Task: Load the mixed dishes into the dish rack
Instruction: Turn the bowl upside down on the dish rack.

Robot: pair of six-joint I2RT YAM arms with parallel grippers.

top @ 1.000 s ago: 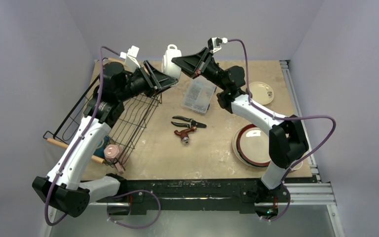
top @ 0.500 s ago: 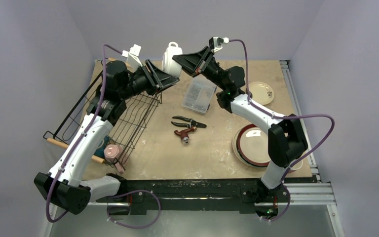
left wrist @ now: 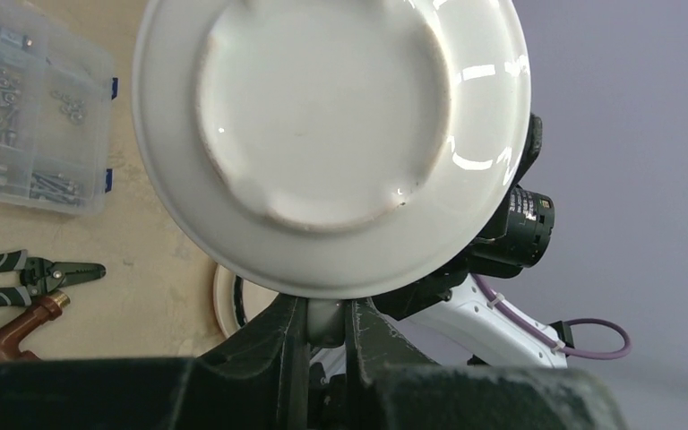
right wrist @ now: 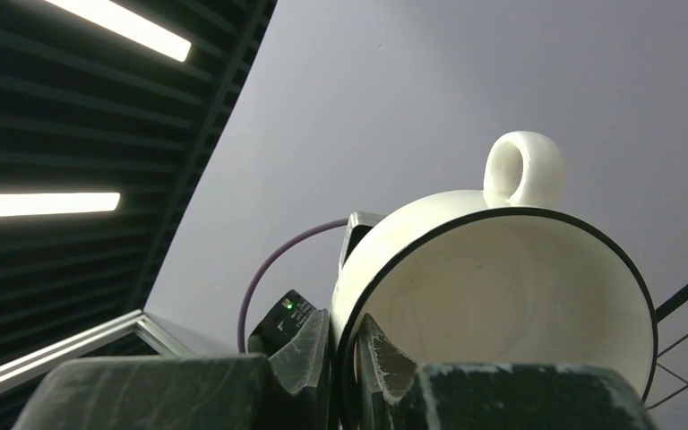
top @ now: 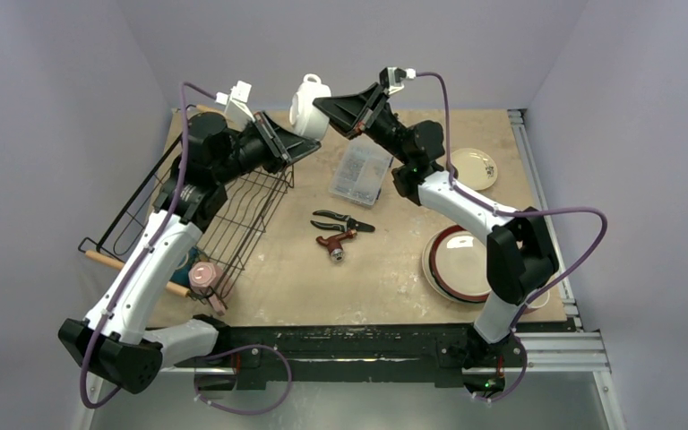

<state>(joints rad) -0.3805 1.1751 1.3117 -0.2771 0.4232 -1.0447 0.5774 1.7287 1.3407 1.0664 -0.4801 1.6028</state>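
Left hand (left wrist: pixel 325 315), right hand (right wrist: pixel 345 348) on white cup (top: pixel 305 111)

Left gripper (left wrist: pixel 326 313) closed onto white cup (left wrist: pixel 322 107) handle.

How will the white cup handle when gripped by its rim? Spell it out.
Likely stiff but breakable: the white cup looks like glazed ceramic, so a knock on the dish rack wires could chip it. Probably slippery: its glossy underside shows sharp reflections, and the right gripper pinches only the thin rim. The handle on one side may tilt it.
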